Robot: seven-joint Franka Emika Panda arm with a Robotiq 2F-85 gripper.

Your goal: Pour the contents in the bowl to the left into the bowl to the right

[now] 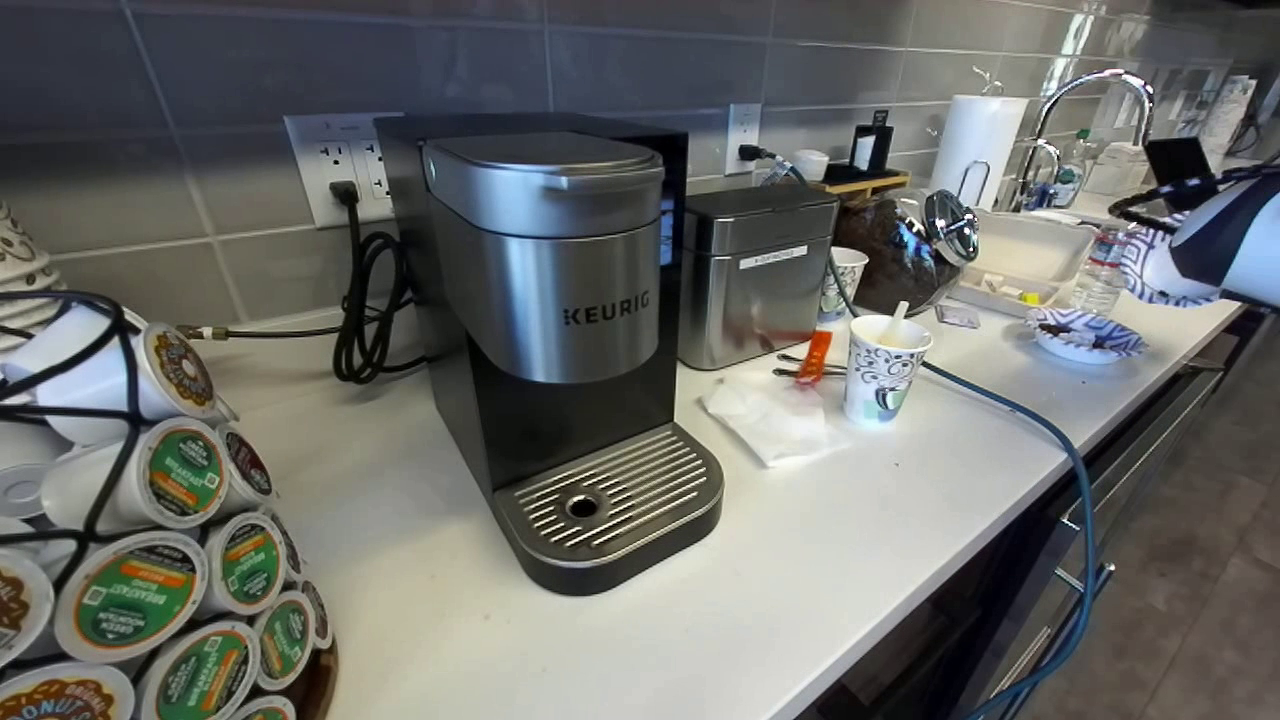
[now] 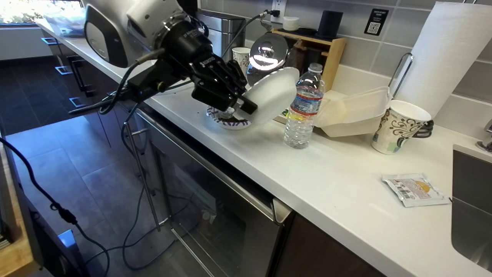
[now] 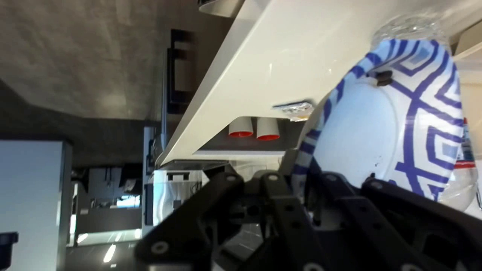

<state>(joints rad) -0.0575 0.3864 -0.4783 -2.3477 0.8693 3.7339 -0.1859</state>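
Gripper [image 3: 302, 178] closed on the rim of the held bowl [image 2: 275, 94], which is up off the counter [image 2: 338, 192] and steeply tilted. An exterior view gets mainly the plain white outside of it; the wrist view gets the inside: blue-violet pattern, a dark piece [image 3: 384, 78] near the far rim, a few specks on the bottom. Pinch reads best in the wrist view, rim running in between the black fingers [image 3: 286, 203]; in an exterior view the arm [image 1: 1245, 240] covers part of the bowl and the pinch can't be made out. Counter bowl [image 1: 1100, 350] sits upright near the front edge, in both exterior views; its dark contents [image 1: 1055, 330] show there too, partly blocked by the gripper in one angle. Water bottle [image 2: 303, 111] stands just beside the held bowl, can't tell if touching; wrist view has it partly hidden behind the bowl. Only the wrist view shows two cups [image 3: 241, 126] with red insides in the sink [image 2: 472, 173]; an exterior view catches just the sink's edge area. Coffee maker [image 1: 560, 290] and coffee pods [image 1: 180, 470] appear solely in an exterior view, well apart from the bowls.
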